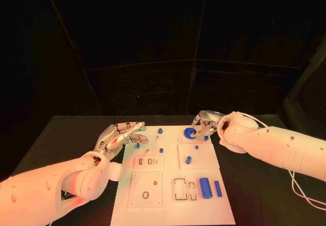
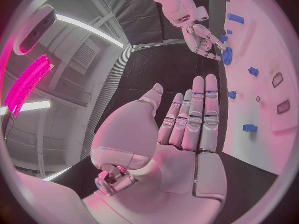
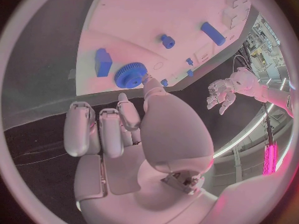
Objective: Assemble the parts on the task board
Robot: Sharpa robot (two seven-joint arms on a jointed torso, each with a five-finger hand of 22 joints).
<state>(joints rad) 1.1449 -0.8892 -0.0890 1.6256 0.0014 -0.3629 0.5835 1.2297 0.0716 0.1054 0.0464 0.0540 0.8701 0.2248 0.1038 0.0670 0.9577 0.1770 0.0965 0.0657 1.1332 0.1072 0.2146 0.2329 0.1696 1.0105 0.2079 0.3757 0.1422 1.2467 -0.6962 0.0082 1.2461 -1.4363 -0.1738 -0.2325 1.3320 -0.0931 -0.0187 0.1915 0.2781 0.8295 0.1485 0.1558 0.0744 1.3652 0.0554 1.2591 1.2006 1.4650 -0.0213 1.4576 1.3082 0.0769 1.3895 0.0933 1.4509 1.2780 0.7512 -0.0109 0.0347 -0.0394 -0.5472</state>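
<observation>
The white task board (image 1: 170, 207) lies mid-table. A blue gear (image 1: 189, 133) sits near its far edge, with a blue block (image 3: 102, 62) beside it. My right hand (image 1: 207, 123) hovers just right of the gear. In the right wrist view its thumb tip reaches the gear's (image 3: 131, 74) rim, its other fingers are bent back, and it holds nothing. My left hand (image 1: 126, 134) is at the board's far left corner, flat and empty, fingers straight (image 2: 193, 119). Small blue pegs (image 1: 161, 150) dot the far half. A thick blue cylinder (image 1: 204, 185) and a thinner one (image 1: 218, 188) lie on the near right.
The board has rectangular slots (image 1: 184, 188), a small plate with two windows (image 1: 150, 161) and a square plate with holes (image 1: 146, 188). The black table (image 1: 68, 136) surrounds the board. A white cable (image 1: 305, 193) hangs under my right arm.
</observation>
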